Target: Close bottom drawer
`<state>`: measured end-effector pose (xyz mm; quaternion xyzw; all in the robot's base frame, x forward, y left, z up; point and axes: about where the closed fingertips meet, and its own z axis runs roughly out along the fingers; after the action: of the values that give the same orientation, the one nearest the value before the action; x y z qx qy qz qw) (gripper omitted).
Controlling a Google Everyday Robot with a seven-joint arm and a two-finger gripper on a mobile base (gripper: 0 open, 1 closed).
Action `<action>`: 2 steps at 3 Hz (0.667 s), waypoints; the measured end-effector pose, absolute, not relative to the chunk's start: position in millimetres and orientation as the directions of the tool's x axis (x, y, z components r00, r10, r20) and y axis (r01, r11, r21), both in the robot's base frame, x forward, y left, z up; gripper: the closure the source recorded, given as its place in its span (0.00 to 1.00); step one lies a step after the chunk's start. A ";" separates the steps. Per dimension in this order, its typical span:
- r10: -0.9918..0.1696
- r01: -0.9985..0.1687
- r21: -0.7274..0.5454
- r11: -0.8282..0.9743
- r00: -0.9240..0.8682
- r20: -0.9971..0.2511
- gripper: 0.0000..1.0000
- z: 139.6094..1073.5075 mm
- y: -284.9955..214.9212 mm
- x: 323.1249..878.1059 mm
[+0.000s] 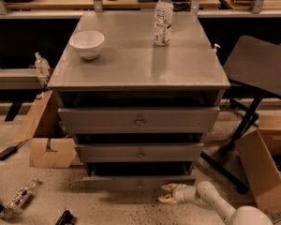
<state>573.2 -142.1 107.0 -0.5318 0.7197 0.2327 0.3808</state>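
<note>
The bench is the flat grey top of a cabinet with three drawers stacked below its front edge. A white bowl stands near the back left corner, upright; its inside is empty. A clear bottle with a white cap and a paper label stands upright about midway between front and back, right of centre and well apart from the bowl. What it holds cannot be told.

Under the front edge, the top drawer and the middle drawer each stand a little way out, with a dark gap above each front. The bottom drawer sits lowest, just above the floor, and is also out a little way. Only shadow shows inside it.

The hand is low by the floor, below the front edge and right of centre, just in front of the bottom drawer's panel. Its two pale fingers point left and stand apart, gripping nothing. Whether they touch the panel cannot be told. The white arm runs off toward the lower right.

An open cardboard box lies on the floor beyond the left edge.
</note>
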 end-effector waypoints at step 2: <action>-0.586 -0.945 -0.064 0.320 -0.144 -0.798 1.00 104.8 -136.7 571.0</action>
<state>571.0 -136.7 104.8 -0.5327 0.7184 0.2367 0.3796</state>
